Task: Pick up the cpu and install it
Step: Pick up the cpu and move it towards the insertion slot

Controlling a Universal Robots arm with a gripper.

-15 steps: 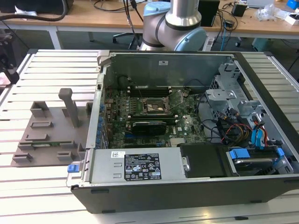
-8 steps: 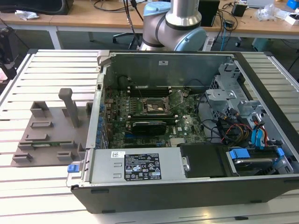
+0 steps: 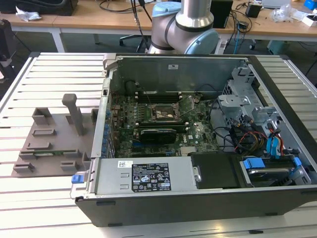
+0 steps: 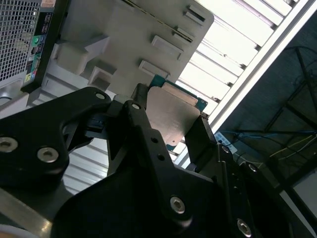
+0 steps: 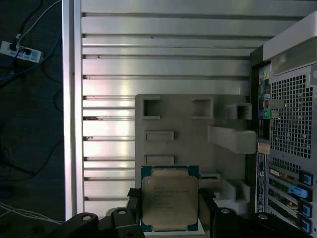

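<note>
cpu (image 5: 170,201) was off the tray and in the gripper (image 4: 171,114). In both wrist views we saw it flat between the two black fingers (image 4: 138,116), which were closed on opposite edges. The metal lid faced the wrist cameras, and the green rim showed on the free sides.

It hung above the near edge of the grey fixture tray (image 5: 173,119), clear of the tray's pockets as far as we could tell. The tray lay on the slatted surface (image 5: 148,67), just beside the open computer case (image 3: 198,198).

By our read the pick was done and the install wasn't. The socket (image 3: 166,115) sat mid-board inside the case, well apart from the tray (image 3: 49,129).

Handling, our judgement:
- The part looked light, thin and rigid, so we expected no flex.
- The smooth lid likely offers little friction, so it could slip or tilt if the clamp is loose.
- The underside contacts are probably fragile.
- We judged the right hold to be an edge grip on the rim with modest force, chip kept level.
</note>
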